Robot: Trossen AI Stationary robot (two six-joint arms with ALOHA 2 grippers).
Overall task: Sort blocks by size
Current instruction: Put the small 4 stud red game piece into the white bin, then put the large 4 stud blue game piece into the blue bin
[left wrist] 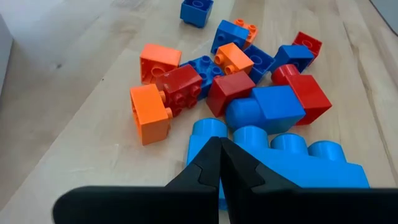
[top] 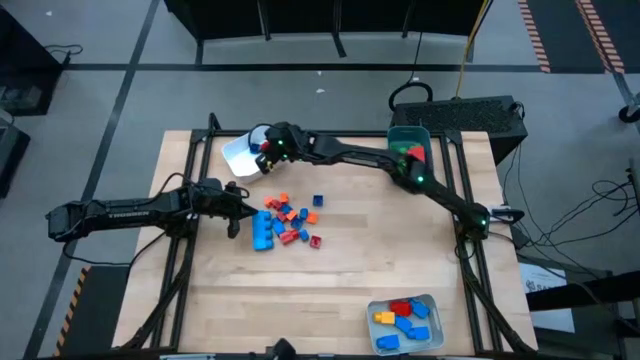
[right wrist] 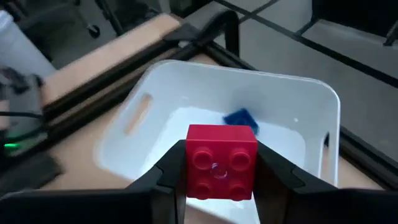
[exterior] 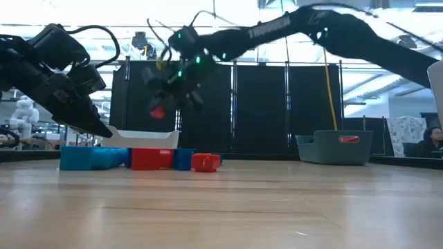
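A pile of red, blue and orange blocks [top: 288, 218] lies on the table's middle, and it also shows in the left wrist view [left wrist: 230, 68]. A long blue brick [left wrist: 292, 162] lies at the pile's near left. My left gripper [top: 235, 212] is shut and empty, its tips [left wrist: 219, 149] just left of and above that brick. My right gripper [top: 268, 150] is shut on a red four-stud brick [right wrist: 222, 160], held above a white tray [right wrist: 155, 106] at the far left. One small blue block [right wrist: 241, 118] lies on the tray's floor. My right gripper pinches the red brick's two opposite side walls [right wrist: 191, 169] between its two fingers, studs facing the wrist camera. The fingers slant down from the table's right side. The brick is lifted clear, above the white tray's inside [exterior: 158, 111].
A teal tray [top: 408, 133] with red blocks stands at the far right. Another pale tray [top: 432, 300] with blue, red and yellow blocks stands at the near right. Bare wood lies between the pile and the near edge.
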